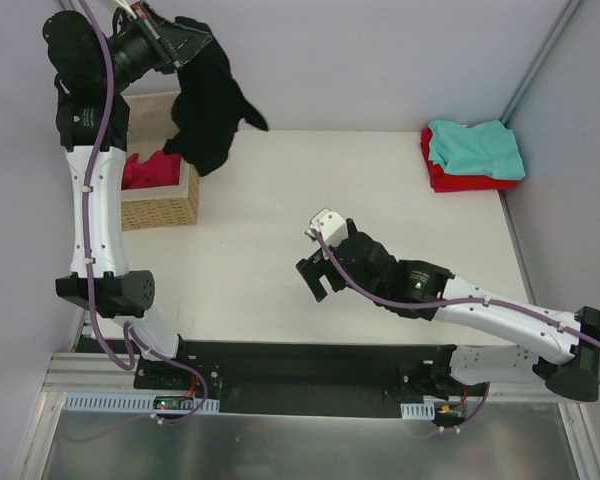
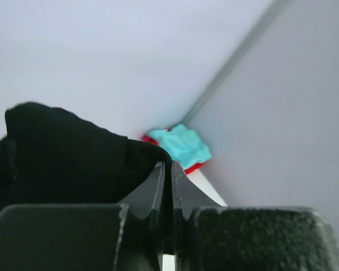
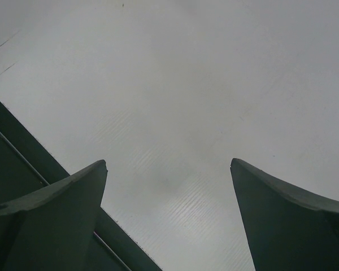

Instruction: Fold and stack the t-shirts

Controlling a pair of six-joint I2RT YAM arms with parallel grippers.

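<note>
A: The left gripper [image 1: 183, 48], raised over the far-left corner, is clamped shut on a pinch of the black t-shirt [image 1: 208, 110], which hangs from it above the wicker basket [image 1: 165, 208]. Which step do we read here?

B: We judge it the lift-out: the black tee is up in the air, not yet laid on the table [image 1: 270, 210]. The teal t-shirt [image 1: 475, 148] lies folded on the red t-shirt [image 1: 460, 183] at the far-right corner. The magenta-pink t-shirt [image 1: 150, 170] sits in the basket.

A: And the right gripper [image 1: 317, 282]?

B: Its jaws stand wide and empty, well above bare table near the middle. Next, we expect, the left arm must carry the cloth over open table and lower it. The right would need to catch a free edge to spread it flat.
</note>
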